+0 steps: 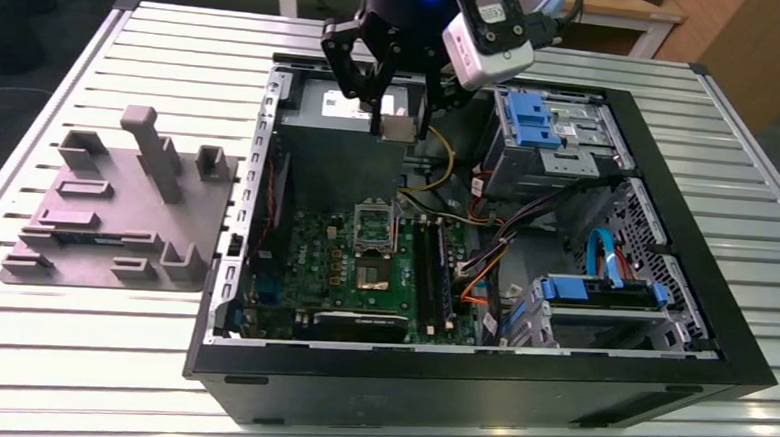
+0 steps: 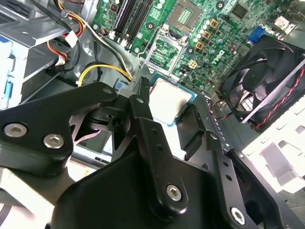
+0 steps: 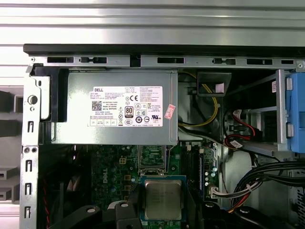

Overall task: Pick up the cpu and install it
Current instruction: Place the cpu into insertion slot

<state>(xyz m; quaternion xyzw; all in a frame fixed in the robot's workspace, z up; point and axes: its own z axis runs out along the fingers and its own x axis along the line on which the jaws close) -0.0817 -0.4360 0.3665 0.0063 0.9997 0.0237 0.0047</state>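
My gripper (image 1: 398,117) is clamped on the cpu (image 1: 398,130), with a black finger on each of two opposite edges.

The exterior view gives the wide layout:
- I hang over the open computer case (image 1: 488,389), which lies on a slatted metal table (image 1: 88,373).
- The chip is in the air at the near edge of the grey power supply (image 1: 329,103). That puts it at twelve o'clock from the green motherboard (image 1: 314,265), and it is not touching the board.
- On the board, the socket (image 1: 371,275) lies open. Its metal frame (image 1: 374,221) is swung back on the socket's twelve o'clock side.
- A blue drive bracket (image 1: 530,116) sits at three o'clock from the chip.
- A grey moulded fixture (image 1: 109,224) rests on the table at nine o'clock from the case.

The second wrist view looks along my fingers (image 2: 143,114) from close in. It shows the chip's silver top and green rim pinched between them, with the socket and frame beyond. It also adds a black fan (image 2: 264,81) with red and black leads beside the board, and a looping yellow cable (image 2: 102,71).

The first wrist view looks straight down. The chip's square lid faces the camera, level, with the hollow frame just past it. The white label (image 3: 126,106) is on the power supply's face.
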